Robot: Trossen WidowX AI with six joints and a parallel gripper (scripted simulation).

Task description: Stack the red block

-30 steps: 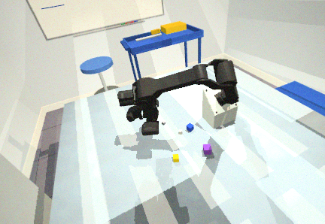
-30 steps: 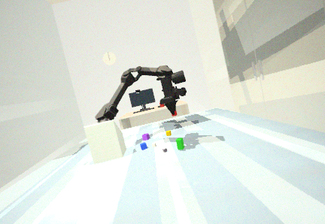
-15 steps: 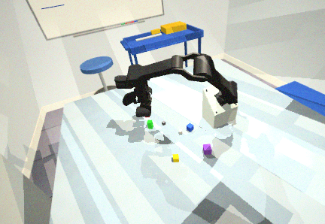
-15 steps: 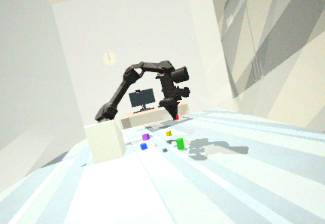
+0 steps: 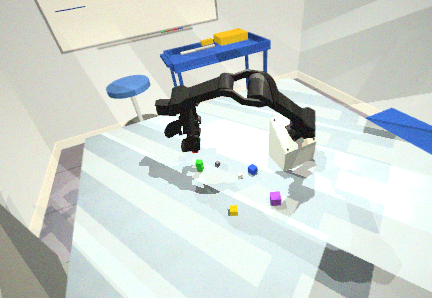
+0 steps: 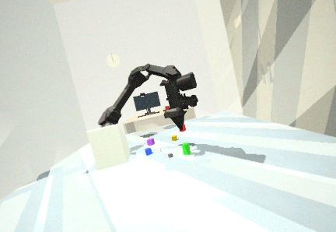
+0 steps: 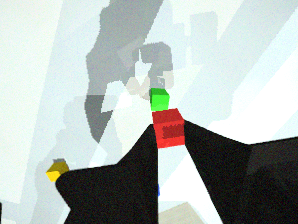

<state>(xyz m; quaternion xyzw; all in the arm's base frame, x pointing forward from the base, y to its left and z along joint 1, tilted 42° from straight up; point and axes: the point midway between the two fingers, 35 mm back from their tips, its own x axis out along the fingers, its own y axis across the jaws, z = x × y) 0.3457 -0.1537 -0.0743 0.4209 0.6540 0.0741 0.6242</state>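
Red block (image 7: 169, 129) sat clamped in your claw (image 7: 170, 137), carried above the bench (image 5: 150, 224), near the green tower (image 5: 199, 164). You were mid-transport; next you needed to centre over it, then lower gently.

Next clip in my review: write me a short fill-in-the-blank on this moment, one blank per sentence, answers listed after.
1. The pincer is shut on the ____ block.
2. The held block hangs in the air above the table, not yet resting on the ____ tower.
3. In the top view, the purple block lies nearer to the yellow block than to the ____ stool by the wall.
4. The arm's base stands on a ____ pedestal.

Missing words: red; green; blue; white
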